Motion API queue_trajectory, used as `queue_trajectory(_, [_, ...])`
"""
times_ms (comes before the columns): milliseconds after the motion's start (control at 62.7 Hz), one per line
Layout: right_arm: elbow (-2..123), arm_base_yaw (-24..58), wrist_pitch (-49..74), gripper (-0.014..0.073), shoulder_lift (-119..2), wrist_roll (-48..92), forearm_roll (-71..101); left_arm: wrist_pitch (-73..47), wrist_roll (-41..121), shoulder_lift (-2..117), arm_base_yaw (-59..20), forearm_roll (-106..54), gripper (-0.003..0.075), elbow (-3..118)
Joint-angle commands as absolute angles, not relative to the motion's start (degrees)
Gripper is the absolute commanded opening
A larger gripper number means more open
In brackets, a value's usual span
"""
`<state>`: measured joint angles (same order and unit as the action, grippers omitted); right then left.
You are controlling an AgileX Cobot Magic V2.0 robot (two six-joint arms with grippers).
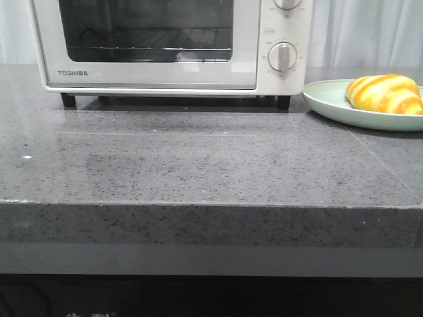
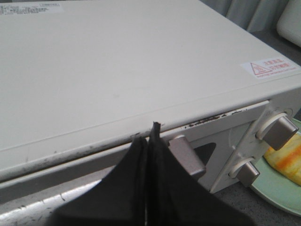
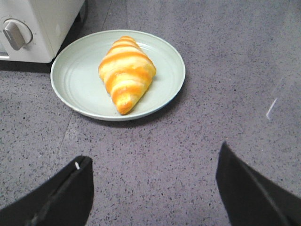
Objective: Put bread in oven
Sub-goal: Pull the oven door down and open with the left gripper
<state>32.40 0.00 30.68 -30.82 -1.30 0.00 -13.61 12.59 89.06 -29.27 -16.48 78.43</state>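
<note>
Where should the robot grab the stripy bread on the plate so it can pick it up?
Probably across the bread's fat middle, coming down from above. It lies flat on the green plate with pointed ends, so the middle is the widest, steadiest part, and the raised rim hinders a low sideways grab. The right tool is open and nearby.

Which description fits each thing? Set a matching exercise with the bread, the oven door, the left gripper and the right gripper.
Things:
1. bread
2. oven door
3. left gripper
4. right gripper

Descriptions:
A. fingers spread wide, above bare counter
B. lying on the green plate
C. fingers pressed together, above the oven's top front edge
D. shut, wire rack visible through the glass

Pairs: 1-B, 2-D, 3-C, 4-A
</note>
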Motion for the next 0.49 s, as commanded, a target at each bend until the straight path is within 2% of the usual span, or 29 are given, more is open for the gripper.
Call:
queue_trajectory(0, [34.00,-0.23,25.68,0.0559,-31.34,-0.96,-0.75,-11.37,12.50,87.02,-29.66,-16.02,-0.0017,80.77])
queue_trajectory(479, [34.00,-0.23,25.72,0.0559,-31.34,-0.96,-0.75,-22.30,12.50,86.78,-29.66,-13.57,-0.0017,80.77])
